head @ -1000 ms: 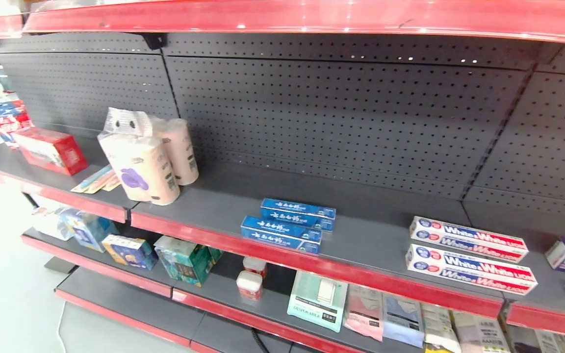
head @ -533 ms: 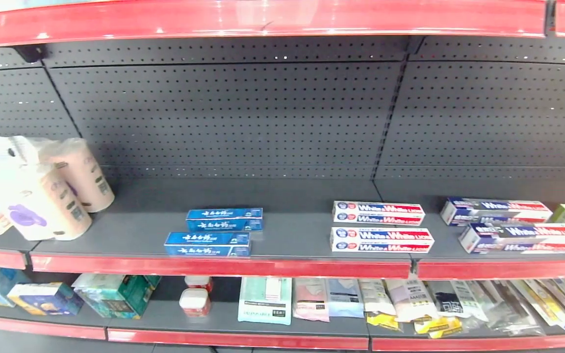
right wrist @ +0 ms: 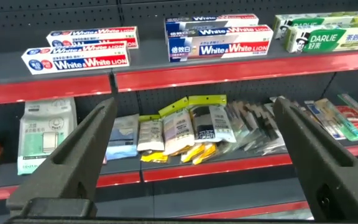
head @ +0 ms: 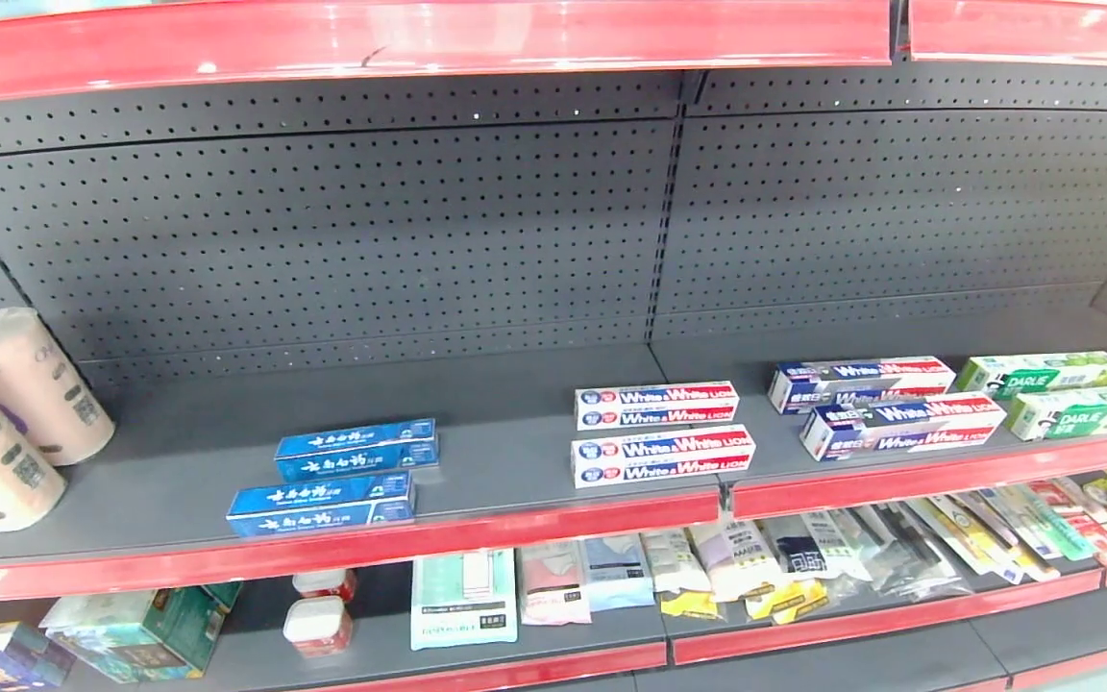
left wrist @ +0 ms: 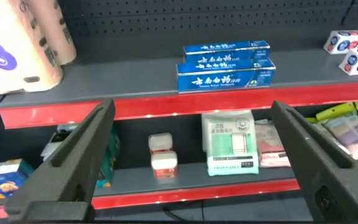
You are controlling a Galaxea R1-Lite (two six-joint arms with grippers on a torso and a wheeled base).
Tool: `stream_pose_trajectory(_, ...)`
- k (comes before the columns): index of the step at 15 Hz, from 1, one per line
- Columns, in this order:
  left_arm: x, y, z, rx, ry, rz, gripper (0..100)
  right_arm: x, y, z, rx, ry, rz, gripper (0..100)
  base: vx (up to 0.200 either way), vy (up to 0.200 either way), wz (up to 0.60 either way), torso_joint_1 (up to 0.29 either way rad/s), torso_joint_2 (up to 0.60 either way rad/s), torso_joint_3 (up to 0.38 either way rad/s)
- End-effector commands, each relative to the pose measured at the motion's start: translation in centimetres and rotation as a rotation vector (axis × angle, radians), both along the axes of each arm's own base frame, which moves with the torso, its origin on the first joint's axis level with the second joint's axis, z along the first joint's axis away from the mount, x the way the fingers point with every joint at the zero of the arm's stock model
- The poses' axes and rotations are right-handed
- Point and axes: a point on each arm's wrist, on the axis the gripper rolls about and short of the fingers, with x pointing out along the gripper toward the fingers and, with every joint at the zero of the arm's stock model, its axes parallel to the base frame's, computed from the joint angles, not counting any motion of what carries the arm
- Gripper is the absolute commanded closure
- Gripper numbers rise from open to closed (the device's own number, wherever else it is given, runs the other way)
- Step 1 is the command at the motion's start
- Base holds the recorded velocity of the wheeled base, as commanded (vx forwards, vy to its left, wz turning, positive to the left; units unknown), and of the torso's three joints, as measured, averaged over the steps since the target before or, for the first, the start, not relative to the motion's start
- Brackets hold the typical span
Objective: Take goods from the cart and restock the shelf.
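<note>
Both left gripper [left wrist: 192, 109] and right gripper [right wrist: 196, 102] are hanging wide apart, empty, before the shelf [head: 515, 404].
Head camera is panning rightward: paper rolls [head: 11, 413] are slipping to nine o'clock, blue boxes [head: 321, 505] sitting at eight, white boxes [head: 664, 457] at five, green boxes [head: 1039, 373] appearing at three; with no goods held, restocking is seemingly waiting.

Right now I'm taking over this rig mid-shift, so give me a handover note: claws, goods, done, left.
Left claw: open, empty.
Right claw: open, empty.
Both face the dark grey shelf with red edge.
On it: two blue toothpaste boxes, two white-and-red toothpaste boxes, with a bare gap between.
Done: nothing in hand yet.
Left: fetch goods from the cart, fill the shelf.
</note>
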Motion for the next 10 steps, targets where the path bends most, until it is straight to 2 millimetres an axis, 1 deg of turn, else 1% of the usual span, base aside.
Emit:
stream_pose_trajectory(1, 0.3, 0.0, 0.1, 0.0, 0.035, -0.011, 0, 0.0, 0.0, 0.0, 0.0, 0.001, 0.0, 0, 0.0, 0.0, 0.0, 0.0, 0.0, 0.0)
stream_pose_trajectory(2, 0.3, 0.0, 0.3, 0.0, 0.037, -0.014, 0, 0.0, 0.0, 0.0, 0.0, 0.002, 0.0, 0, 0.0, 0.0, 0.0, 0.0, 0.0, 0.0)
stream_pose_trajectory(3, 1.2, 0.0, 6.0, -0.059, 0.042, -0.018, 0, 0.0, 0.0, 0.0, 0.0, 0.001, 0.0, 0, 0.0, 0.0, 0.0, 0.0, 0.0, 0.0)
stream_pose_trajectory(4, 3.5, 0.0, 10.4, -0.169, 0.077, 0.009, 0, 0.0, 0.0, 0.0, 0.0, 0.001, 0.0, 0, 0.0, 0.0, 0.0, 0.0, 0.0, 0.0)
stream_pose_trajectory(5, 5.6, 0.0, 13.0, -0.168, 0.105, 0.023, 0, 0.0, 0.0, 0.0, 0.0, 0.001, 0.0, 0, 0.0, 0.0, 0.0, 0.0, 0.0, 0.0)
stream_pose_trajectory(6, 8.1, 0.1, 13.8, -0.15, 0.181, 0.054, 0, 0.0, 0.0, 0.0, 0.0, 0.001, 0.0, 0, 0.0, 0.0, 0.0, 0.0, 0.0, 0.0)
stream_pose_trajectory(7, 10.9, 0.4, 13.4, -0.122, 0.291, 0.131, 0, 0.0, 0.0, 0.0, 0.0, 0.001, 0.0, 0, 0.0, 0.0, 0.0, 0.0, 0.0, 0.0)
stream_pose_trajectory(8, 11.2, 0.4, 13.3, -0.117, 0.308, 0.147, 0, 0.0, 0.0, 0.0, 0.0, 0.001, 0.0, 0, 0.0, 0.0, 0.0, 0.0, 0.0, 0.0)
stream_pose_trajectory(9, 16.1, 0.9, 11.8, -0.081, 0.481, 0.27, 0, 0.0, 0.0, 0.0, 0.0, 0.002, 0.0, 0, 0.0, 0.0, 0.0, 0.0, 0.0, 0.0)
stream_pose_trajectory(10, 18.7, 1.0, 11.5, -0.068, 0.552, 0.284, 0, 0.0, 0.0, 0.0, 0.0, 0.001, 0.0, 0, 0.0, 0.0, 0.0, 0.0, 0.0, 0.0)
